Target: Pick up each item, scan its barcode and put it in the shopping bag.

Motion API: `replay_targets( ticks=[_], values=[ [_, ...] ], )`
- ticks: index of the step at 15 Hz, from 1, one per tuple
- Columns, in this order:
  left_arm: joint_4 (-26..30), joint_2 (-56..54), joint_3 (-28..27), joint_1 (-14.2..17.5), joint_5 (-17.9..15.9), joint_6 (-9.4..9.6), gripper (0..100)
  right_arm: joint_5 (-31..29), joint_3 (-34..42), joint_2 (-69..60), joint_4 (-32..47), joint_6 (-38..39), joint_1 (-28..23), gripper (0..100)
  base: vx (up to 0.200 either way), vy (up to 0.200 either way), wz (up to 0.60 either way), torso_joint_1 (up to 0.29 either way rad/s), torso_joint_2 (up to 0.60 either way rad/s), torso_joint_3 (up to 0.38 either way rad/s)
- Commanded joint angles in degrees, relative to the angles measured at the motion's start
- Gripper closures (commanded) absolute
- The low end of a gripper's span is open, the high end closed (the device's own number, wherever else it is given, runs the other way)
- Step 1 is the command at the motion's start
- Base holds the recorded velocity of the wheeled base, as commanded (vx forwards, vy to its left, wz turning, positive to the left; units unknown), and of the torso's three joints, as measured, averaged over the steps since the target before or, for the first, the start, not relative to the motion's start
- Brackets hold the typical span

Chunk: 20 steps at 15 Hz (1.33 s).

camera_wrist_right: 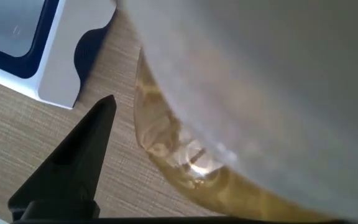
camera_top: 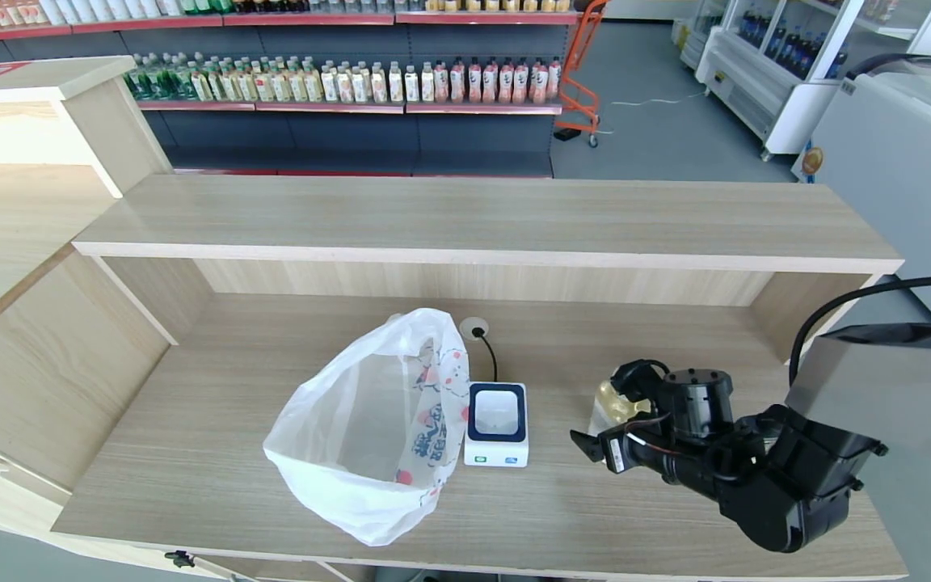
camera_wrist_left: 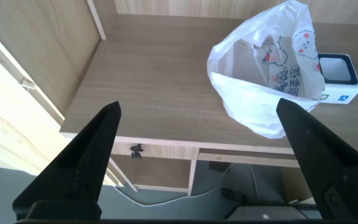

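At 3 o'clock of the scanner (camera_top: 497, 423), the right gripper (camera_top: 599, 408) straddles the bottle (camera_wrist_right: 179, 149), unclenched, visible finger (camera_wrist_right: 73, 162) clear of it. Shopping bag (camera_top: 377, 420) at 9 o'clock. Left gripper (camera_wrist_left: 199, 104) spread wide.

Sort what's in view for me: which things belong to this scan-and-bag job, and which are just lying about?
For the job: shopping bag, barcode scanner, bottle of yellowish liquid.

Just around: shelved drinks, orange trolley, glass-door fridge, all beyond the counter.
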Motion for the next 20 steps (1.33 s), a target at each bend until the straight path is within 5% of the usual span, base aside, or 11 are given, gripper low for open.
replay_targets(
  ticks=[1,7,8,20],
  values=[
    [0.0,0.0,0.0,0.0,0.0,0.00,0,0.0,-1.9,1.1,0.1,0.0,0.4,0,0.000,0.000,0.00,0.000,0.00,0.000],
    [0.0,0.0,0.0,0.0,0.0,0.00,0,4.1,-2.9,0.8,-4.0,0.2,1.0,0,0.000,0.000,0.00,0.000,0.00,0.000],
    [0.0,0.0,0.0,0.0,0.0,0.00,0,5.3,-2.9,0.7,-4.4,0.0,1.0,100,0.000,0.000,0.00,0.000,0.00,0.000],
    [0.0,0.0,0.0,0.0,0.0,0.00,0,5.1,3.3,-0.3,-7.1,-0.2,0.5,100,0.000,0.000,0.00,0.000,0.00,0.000]
  ],
)
